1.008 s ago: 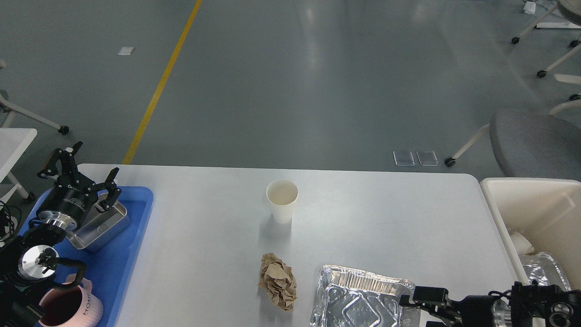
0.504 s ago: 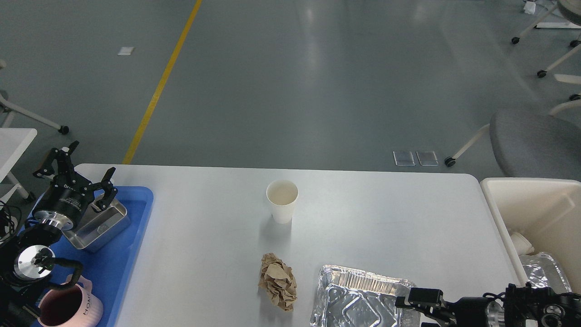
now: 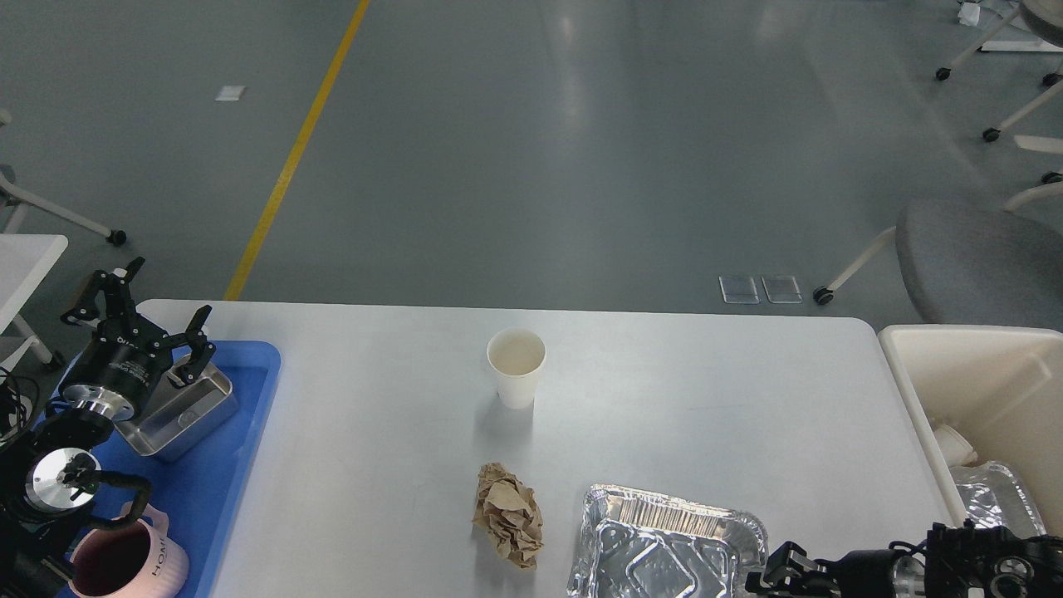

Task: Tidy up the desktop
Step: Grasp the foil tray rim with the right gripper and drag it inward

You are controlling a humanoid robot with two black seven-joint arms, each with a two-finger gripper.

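The right tool (image 3: 785,573) (spread unclear) sits at the crinkled foil tray's (image 3: 664,548) right edge on the white surface (image 3: 706,399). Pinch its rim squarely. Left tool (image 3: 141,311), fingers spread, hovers over a steel tin (image 3: 183,411).

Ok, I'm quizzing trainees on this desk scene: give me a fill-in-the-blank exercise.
1. The white paper cup stands ____ on the desktop.
2. The crumpled paper ball is ____ in colour.
3. The pink mug sits on the ____ tray.
4. The foil tray lies nearest the ____ hand.

Answers: upright; brown; blue; right
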